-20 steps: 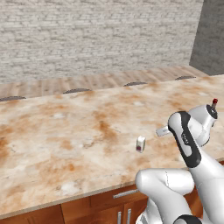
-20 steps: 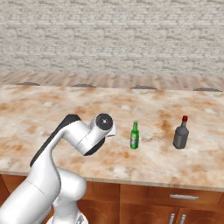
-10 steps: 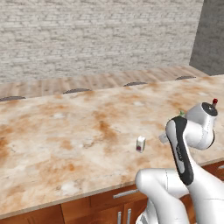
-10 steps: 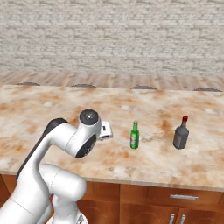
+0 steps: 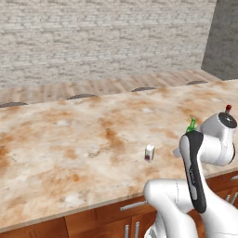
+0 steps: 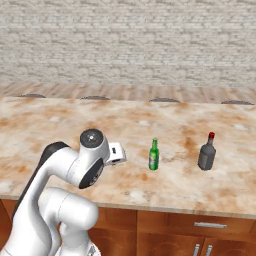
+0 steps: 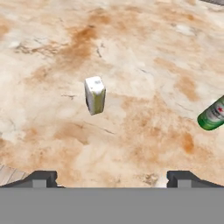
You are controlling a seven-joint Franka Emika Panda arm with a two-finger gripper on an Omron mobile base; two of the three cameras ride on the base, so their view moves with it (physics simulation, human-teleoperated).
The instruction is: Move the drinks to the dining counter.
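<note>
The drinks you are moving stand on the marbled tabletop (image 5: 69,139), toward its front edge. The small white carton (image 7: 94,94) is upright and free, ahead of the pincer (image 7: 111,177) and a little to one side of its centre line in the hand view; nothing touches it. You see the same carton in the left base view (image 5: 149,152), just beyond the arm's elbow, and in the right base view (image 6: 115,152) it is hidden behind the arm. The green bottle (image 6: 154,154) stands upright further along the front edge, well apart from the carton; it shows at the border of the hand view (image 7: 213,114). The dark bottle with the red cap (image 6: 207,151) stands beyond the green one, toward the tabletop's right end.

Your pincer is spread wide, its two tips at the bottom of the hand view far apart with nothing between them, hanging above the bare tabletop short of the carton.

Compared with a second ago, the drinks have not shifted. The arm has pulled back toward the front edge: in the right base view its round joint now sits further left, and the carton, hidden before, is still out of sight.

The arm is folded tightly, elbow raised over the front edge, forearm bent down and forward.
</note>
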